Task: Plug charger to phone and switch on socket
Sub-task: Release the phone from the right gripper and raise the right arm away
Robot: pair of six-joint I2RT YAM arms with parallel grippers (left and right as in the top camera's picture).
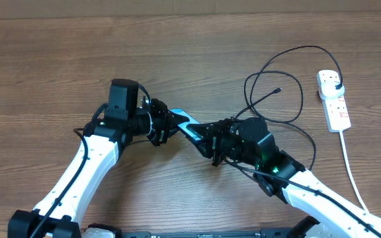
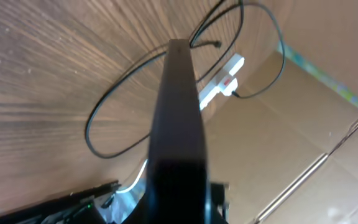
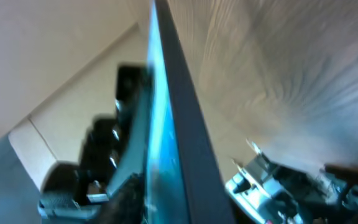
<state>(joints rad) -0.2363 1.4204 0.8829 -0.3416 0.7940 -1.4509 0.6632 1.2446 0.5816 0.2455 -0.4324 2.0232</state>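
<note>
Phone (image 1: 189,127) held off surface (image 1: 78,59), tilted, cyan screen up, between both arms mid-frame. Left gripper (image 1: 167,124) clamped on its left end, right gripper (image 1: 210,140) opening around its right end. Charger (image 1: 307,47) looped on surface to the right, connector tip (image 1: 278,90) loose, apart from phone. Plug head (image 1: 337,85) sits in socket (image 1: 334,106) at far right.

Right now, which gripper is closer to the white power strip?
Right. The right gripper lies between phone and socket; the left gripper is beyond the phone, farther away.
</note>
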